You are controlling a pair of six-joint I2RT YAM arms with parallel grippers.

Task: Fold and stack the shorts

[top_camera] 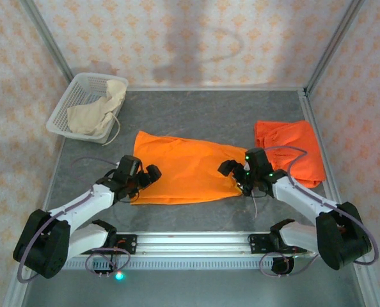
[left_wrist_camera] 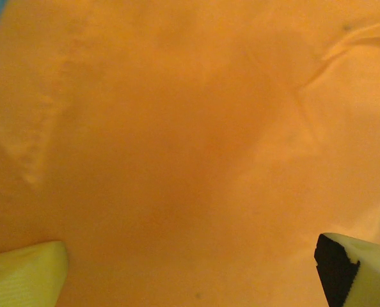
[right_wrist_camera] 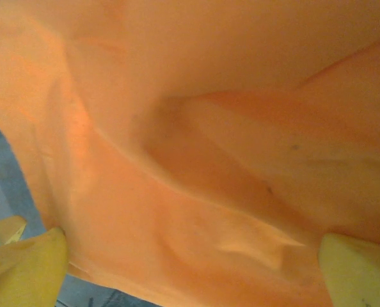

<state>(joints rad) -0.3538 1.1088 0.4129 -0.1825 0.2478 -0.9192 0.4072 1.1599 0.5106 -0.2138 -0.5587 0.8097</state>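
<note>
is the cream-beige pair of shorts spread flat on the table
No, the cream-beige shorts lie crumpled in the white mesh basket at the far left, partly draped over its rim.

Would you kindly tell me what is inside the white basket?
Crumpled cream-beige shorts lie in the basket, a drawstring trailing over its rim. Anything beneath them is covered.

Centre: bright orange shorts (top_camera: 183, 167); 3 o'clock: second orange pair (top_camera: 293, 148); 10 o'clock: cream shorts (top_camera: 95, 114) in white mesh basket (top_camera: 71, 97); mottled grey table (top_camera: 209, 118).
</note>
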